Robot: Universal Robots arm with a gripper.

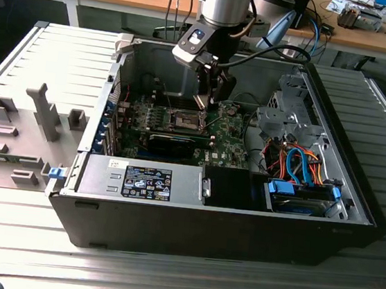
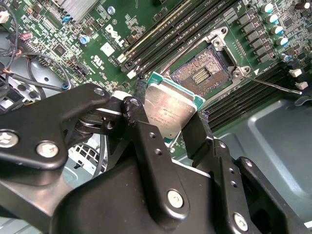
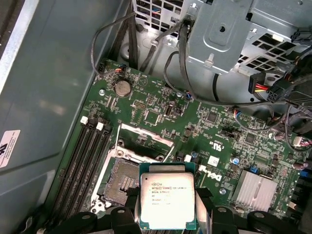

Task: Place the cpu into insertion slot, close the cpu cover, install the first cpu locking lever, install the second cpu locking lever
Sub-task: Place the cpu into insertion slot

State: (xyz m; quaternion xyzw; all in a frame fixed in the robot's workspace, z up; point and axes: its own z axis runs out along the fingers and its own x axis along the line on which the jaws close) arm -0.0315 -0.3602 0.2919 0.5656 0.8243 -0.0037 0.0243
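Observation:
My gripper [image 1: 208, 101] reaches down into the open computer case, just above the green motherboard [image 1: 231, 142]. It is shut on the cpu [image 3: 167, 200], a flat silver-topped square on a green edge, clamped between two black fingers [image 3: 202, 207]. In the second wrist view the cpu [image 2: 170, 109] hangs tilted, a short way off the insertion slot [image 2: 202, 73]. The insertion slot [image 3: 122, 180] lies bare, its dark pin field exposed. Beside it the cpu cover [image 3: 146, 141], a thin metal frame, stands raised. In the second wrist view a thin locking lever [image 2: 273, 85] sticks out past the slot.
Long black memory slots [image 3: 83, 156] flank the socket. A finned heatsink [image 3: 256, 190], a grey drive cage [image 1: 287, 110] and orange and blue cables [image 1: 299, 163] crowd one side. The power supply [image 1: 147, 178] sits at the case front. Grey fixtures [image 1: 36, 113] stand on the table.

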